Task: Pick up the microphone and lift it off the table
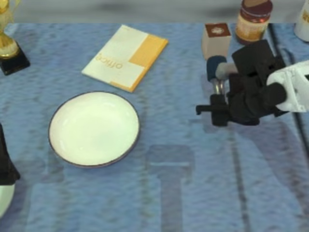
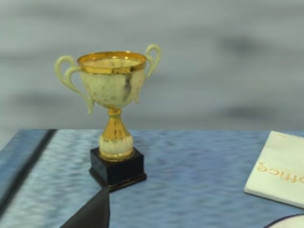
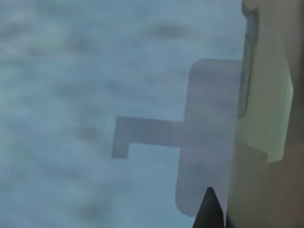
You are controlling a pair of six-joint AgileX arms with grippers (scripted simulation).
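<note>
At nine to ten o'clock on the worktop (image 1: 193, 193) you have a gold trophy (image 1: 7, 43) on a black base, standing upright at the far left edge; your left wrist view shows it (image 2: 111, 114) close up, two-handled, with a corner of the booklet off to one side. Below it, at about eight o'clock, the left arm sits parked at the left edge, only a dark part of it showing, and you cannot tell how its pincer stands.

Moving right, a white plate with a dark rim (image 1: 94, 129) lies flat at about nine o'clock from the centre. Just beyond it, at eleven o'clock, a cream and orange booklet (image 1: 125, 57) printed "office" lies tilted, apart from the plate.

Further right, at one to two o'clock, the microphone (image 1: 217, 72) is in the grip of the right pincer (image 1: 219, 99). Its navy head points toward the far edge, and the grey handle runs back between the black fingers, which are closed on it. You cannot tell from above whether the mic is off the cloth.

Just beyond the mic head stands a small cream box with a brown top (image 1: 216, 39), and to its right a brown-lidded jar (image 1: 253, 20). The right arm's white body reaches in from the right edge at three o'clock.

Your right wrist view shows only mottled blue cloth with a darker grey shadow-like shape, and a cream object close against the camera with a black fingertip beside it.
</note>
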